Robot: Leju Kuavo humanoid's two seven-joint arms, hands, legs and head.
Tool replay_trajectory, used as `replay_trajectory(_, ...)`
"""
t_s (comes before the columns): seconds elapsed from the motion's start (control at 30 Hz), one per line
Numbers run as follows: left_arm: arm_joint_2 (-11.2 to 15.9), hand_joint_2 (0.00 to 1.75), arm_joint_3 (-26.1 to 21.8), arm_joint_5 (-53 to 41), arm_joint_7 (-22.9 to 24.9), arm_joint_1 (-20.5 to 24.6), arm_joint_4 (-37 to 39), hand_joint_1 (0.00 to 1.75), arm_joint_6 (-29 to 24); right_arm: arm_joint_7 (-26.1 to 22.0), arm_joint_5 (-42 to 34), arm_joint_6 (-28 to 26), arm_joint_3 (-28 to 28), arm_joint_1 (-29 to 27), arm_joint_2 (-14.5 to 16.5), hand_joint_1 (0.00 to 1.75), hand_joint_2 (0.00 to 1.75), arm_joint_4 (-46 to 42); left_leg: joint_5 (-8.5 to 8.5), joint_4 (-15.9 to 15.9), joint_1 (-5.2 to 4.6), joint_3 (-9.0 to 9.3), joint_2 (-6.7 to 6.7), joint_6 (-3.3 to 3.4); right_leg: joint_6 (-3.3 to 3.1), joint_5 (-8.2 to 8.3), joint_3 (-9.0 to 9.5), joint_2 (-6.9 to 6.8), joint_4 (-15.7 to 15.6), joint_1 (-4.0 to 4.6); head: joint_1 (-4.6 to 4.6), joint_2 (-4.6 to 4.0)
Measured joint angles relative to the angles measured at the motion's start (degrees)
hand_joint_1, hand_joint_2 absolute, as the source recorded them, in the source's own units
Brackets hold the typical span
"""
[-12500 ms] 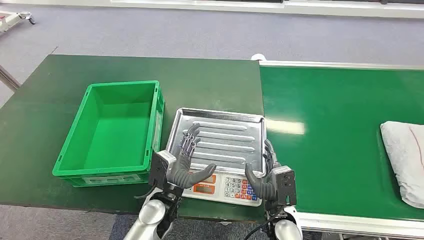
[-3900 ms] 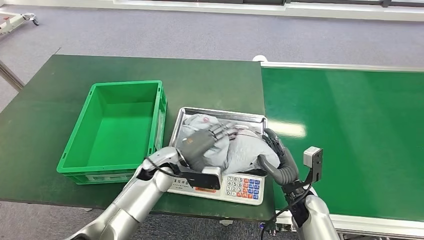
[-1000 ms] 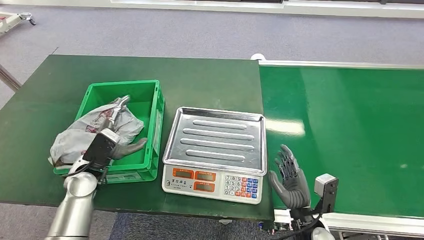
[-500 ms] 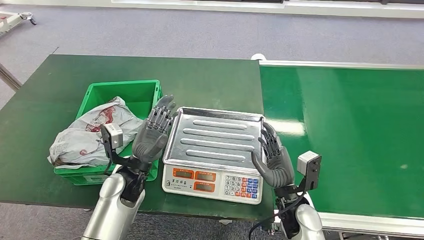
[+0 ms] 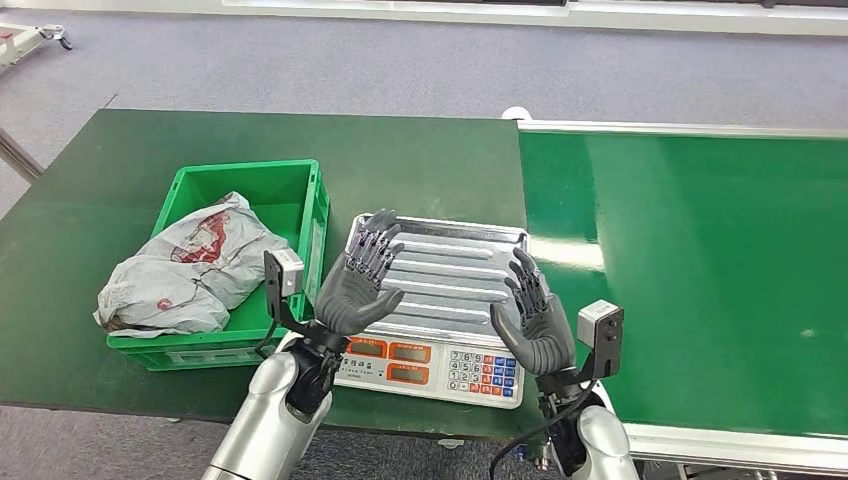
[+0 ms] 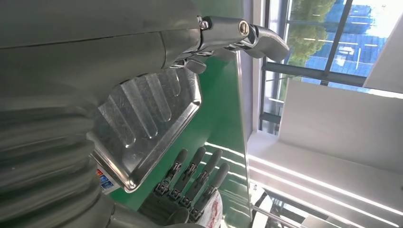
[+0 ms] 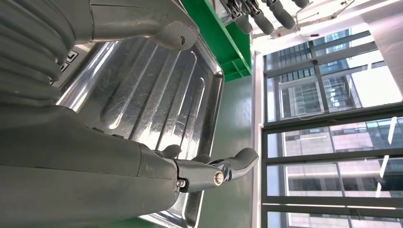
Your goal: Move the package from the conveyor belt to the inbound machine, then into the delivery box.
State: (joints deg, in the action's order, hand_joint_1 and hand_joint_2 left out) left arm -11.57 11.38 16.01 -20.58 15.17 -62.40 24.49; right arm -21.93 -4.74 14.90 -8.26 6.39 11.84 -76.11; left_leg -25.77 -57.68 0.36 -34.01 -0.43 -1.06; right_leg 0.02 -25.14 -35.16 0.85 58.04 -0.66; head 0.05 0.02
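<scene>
The package [image 5: 185,270], a crumpled grey bag with red print, lies in the green delivery box [image 5: 300,180] and hangs over its left rim. The inbound machine is a scale with a bare steel tray [image 5: 455,262] and a keypad front. My left hand [image 5: 360,280] is raised over the tray's left part, fingers spread, holding nothing. My right hand [image 5: 532,320] is raised at the scale's front right corner, fingers also spread and holding nothing. The left wrist view looks past the left hand [image 6: 85,52] at the tray [image 6: 142,123]. The right wrist view looks across the tray [image 7: 157,90].
The green conveyor belt [image 5: 700,270] runs along the right with nothing on it here. The dark green table [image 5: 100,180] carries the box and the scale [image 5: 430,365]. Grey floor lies beyond.
My left hand has swung right from the box's edge to above the tray's left side. My right hand has shifted slightly. The package stays in the box.
</scene>
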Motion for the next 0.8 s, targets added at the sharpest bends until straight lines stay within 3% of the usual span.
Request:
replay_trajectory(0.1, -0.11, 1.75, 0.23, -1.35, -0.34, 0.05, 0.55, 0.00, -1.73, 0.08, 1.12, -1.30, -0.12, 0.03, 0.04, 0.00, 1.75, 0.22, 0.00, 0.00, 0.00, -0.01, 0.00, 0.00, 0.00, 0.00, 0.00, 0.00, 0.00, 0.00, 0.01, 0.00)
replay_trajectory(0.3, -0.40, 1.75, 1.15, -11.06, -2.75, -0.26, 1.06, 0.00, -12.68, 1.21, 3.84, -4.73, -1.91, 1.66, 1.12, 0.00, 1.75, 1.64, 0.00, 0.00, 0.00, -0.04, 0.00, 0.00, 0.00, 0.01, 0.01, 0.00, 0.00, 0.00, 0.01, 0.00)
replay_trajectory(0.47, -0.07, 1.75, 0.55, -12.60, -3.71, -3.17, -1.34, 0.00, -19.44, 2.19, 4.95, -5.30, -4.77, 5.11, 2.94, 0.00, 1.75, 5.71, 0.03, 0.02, 0.04, -0.04, 0.00, -0.02, -0.02, 0.01, -0.02, 0.03, 0.01, 0.03, -0.01, 0.00)
replay_trajectory(0.8, -0.22, 1.75, -0.21, -10.72, -4.24, -3.35, -2.17, 0.00, -20.77, 1.36, 6.55, -7.84, -6.40, 7.80, 3.68, 0.00, 1.75, 9.56, 0.07, -0.01, 0.02, -0.09, -0.20, -0.03, -0.02, 0.00, -0.01, -0.14, 0.01, 0.00, 0.00, 0.00)
